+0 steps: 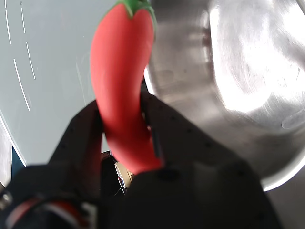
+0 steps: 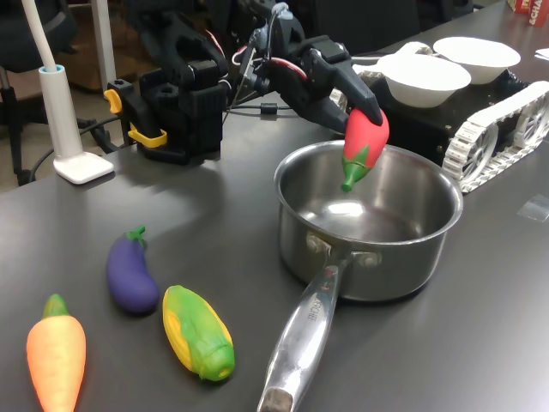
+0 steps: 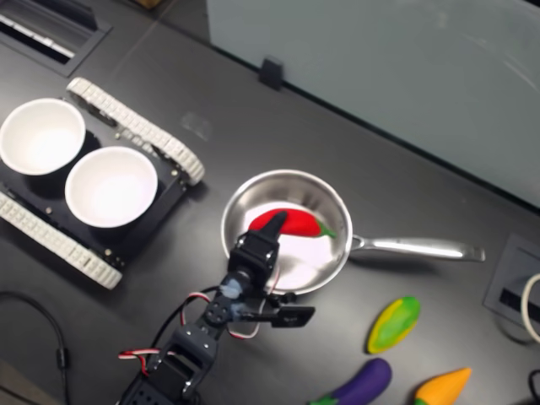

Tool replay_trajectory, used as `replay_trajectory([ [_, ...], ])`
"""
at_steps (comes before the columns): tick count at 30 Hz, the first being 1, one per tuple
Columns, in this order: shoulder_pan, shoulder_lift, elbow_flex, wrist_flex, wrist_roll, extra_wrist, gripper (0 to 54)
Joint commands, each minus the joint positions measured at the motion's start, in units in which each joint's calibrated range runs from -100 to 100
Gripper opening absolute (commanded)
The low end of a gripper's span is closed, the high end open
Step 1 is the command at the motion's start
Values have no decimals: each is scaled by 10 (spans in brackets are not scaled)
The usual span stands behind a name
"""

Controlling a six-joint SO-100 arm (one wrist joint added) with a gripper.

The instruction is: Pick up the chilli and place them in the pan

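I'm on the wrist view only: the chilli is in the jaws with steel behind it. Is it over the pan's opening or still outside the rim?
Observer: Over the opening. In the second exterior view the chilli lies inside the circle of the pan rim.
Operator: Has it touched the bottom?
Observer: No. In the first exterior view the chilli hangs stem down, held by the gripper, with its green tip near rim height and clear of the pan floor.
Operator: Where does the handle point?
Observer: Away from the arm, toward the corn in the first exterior view.
Operator: Anything already inside?
Observer: Nothing; the pan interior shows only bare steel.
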Motion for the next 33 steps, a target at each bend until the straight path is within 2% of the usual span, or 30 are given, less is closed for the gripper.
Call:
replay_trajectory([
  [1,7,-20,-9,-58,10,7,0],
  [9,5,-14,5,-70,3,14,14],
  [13,7,-26,18,-64,2,23,63],
  [16,-5,-38,30,-61,2,46,91],
  [21,-3,-40,32,-47,-3,46,150],
  [30,-7,-36,6,8,-17,46,243],
  [33,-9,-36,-3,32,-24,46,292],
])
